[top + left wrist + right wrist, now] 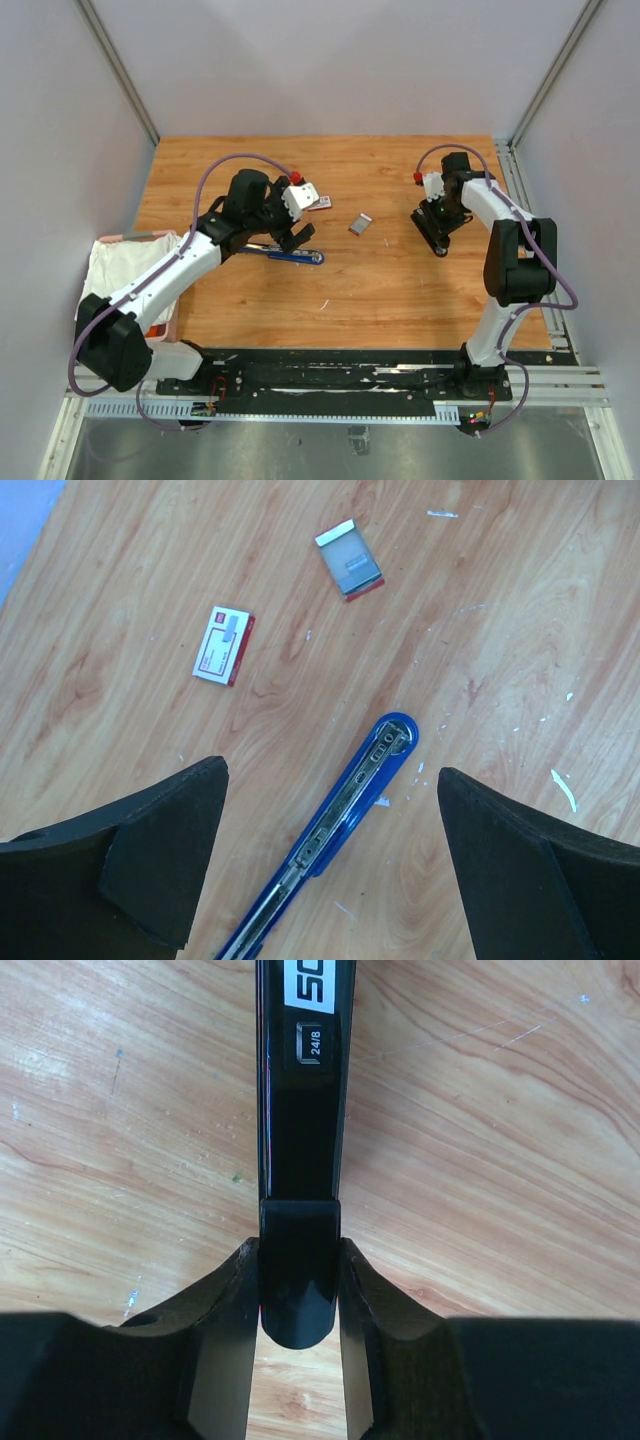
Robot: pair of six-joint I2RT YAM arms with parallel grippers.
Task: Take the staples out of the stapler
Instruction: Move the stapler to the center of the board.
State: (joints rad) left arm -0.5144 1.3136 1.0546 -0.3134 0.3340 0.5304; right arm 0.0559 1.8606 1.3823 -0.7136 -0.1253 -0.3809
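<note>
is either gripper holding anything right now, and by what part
The right gripper is closed on the black stapler at its rounded end, a finger on each side. The left gripper is open and holds nothing, above the blue stapler.

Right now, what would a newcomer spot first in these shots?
The right gripper is clamped on the end of a black stapler at the right of the table. On the left, a blue stapler lies opened flat, metal channel up, under the wide-open left gripper. Beyond it lie a red-and-white box and an open box.
</note>
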